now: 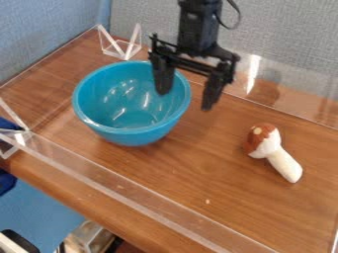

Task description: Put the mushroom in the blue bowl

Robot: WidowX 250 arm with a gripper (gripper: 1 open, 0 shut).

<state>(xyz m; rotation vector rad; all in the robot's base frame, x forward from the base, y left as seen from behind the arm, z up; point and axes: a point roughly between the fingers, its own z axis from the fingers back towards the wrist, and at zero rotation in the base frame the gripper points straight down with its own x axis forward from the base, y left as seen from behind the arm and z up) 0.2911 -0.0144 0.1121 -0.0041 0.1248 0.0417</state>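
The gripper [193, 89] hangs pointing down with its jaws wide apart and empty, ready, I judge, to travel to a pickup. Just below and left of it sits the bowl [129, 103], empty. The mushroom [274, 152] lies on its side on the worktop [199, 168], well apart to the lower right. No writing is legible.

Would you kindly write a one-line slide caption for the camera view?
Open gripper hangs over the right rim of the blue bowl, while the mushroom lies on its side on the wooden table.
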